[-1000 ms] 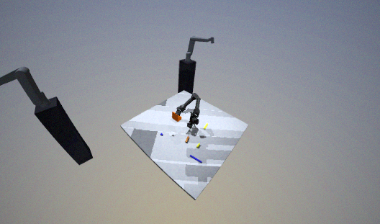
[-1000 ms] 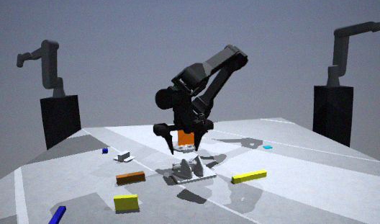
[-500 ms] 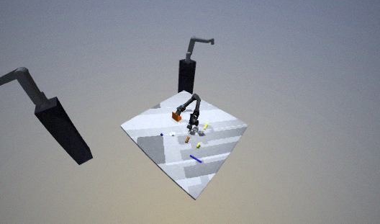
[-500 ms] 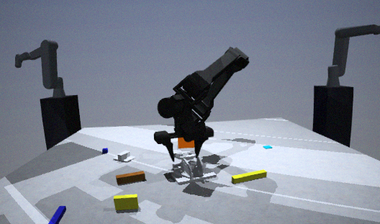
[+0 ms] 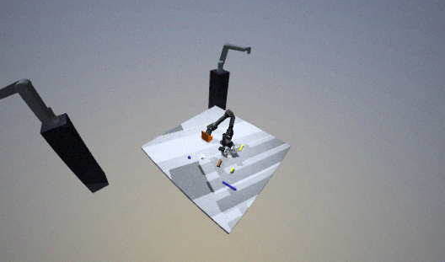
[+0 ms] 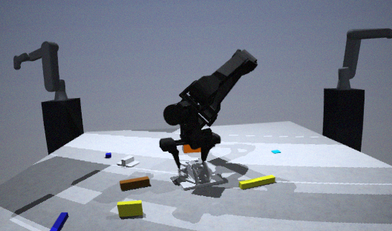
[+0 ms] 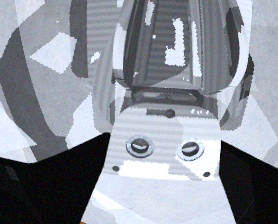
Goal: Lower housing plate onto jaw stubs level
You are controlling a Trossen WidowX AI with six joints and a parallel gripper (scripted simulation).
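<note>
Wrist cam: 1 hand (image 5: 227, 152) (image 6: 191, 166) (image 7: 162, 141) grips 1 plate (image 7: 165, 131), 2 holes.

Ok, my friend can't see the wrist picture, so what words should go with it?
Two dark fingers of the end effector grip a pale housing plate from both sides. The plate has two round, ringed holes side by side. Beyond it is a grey, ridged part, and patchy light and shadow lie all around.

The arm (image 5: 229, 120) (image 6: 223, 73) is matte black throughout — chunky, angular links with boxy edges. A rounded drum shape bulges near the wrist, and the gripper's fingers (image 6: 175, 157) are black too — tapering to narrow tips.
</note>
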